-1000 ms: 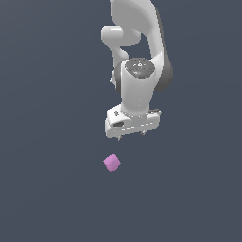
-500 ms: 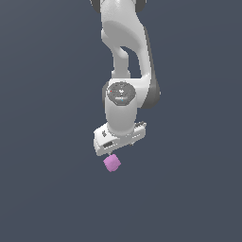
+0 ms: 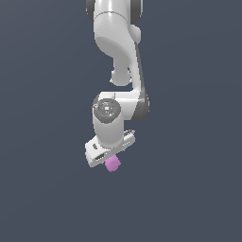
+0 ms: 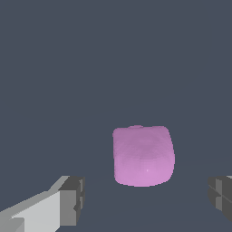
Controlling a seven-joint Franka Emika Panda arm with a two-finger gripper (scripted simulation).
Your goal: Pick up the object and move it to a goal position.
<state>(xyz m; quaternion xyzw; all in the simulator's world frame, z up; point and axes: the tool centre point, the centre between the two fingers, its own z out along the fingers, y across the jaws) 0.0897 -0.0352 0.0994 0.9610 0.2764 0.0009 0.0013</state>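
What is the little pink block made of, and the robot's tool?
The pink block looks like soft matte foam or rubber: rounded edges, no shine, plain faces, though a render can't settle it. The tool looks like smooth white plastic or painted metal, with dark grey fingertips that seem like matte rubber pads, dull and blocky.

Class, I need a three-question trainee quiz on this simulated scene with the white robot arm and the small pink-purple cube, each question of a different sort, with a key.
1. True or false: the white pincer has shut on the small pink-purple matte cube.
2. In the wrist view, the cube lies: A) between the grey fingertips B) outside them.
3. Fill in: the arm's pincer is directly ____ the cube in the exterior view.

Key: 1 false; 2 A; 3 above.
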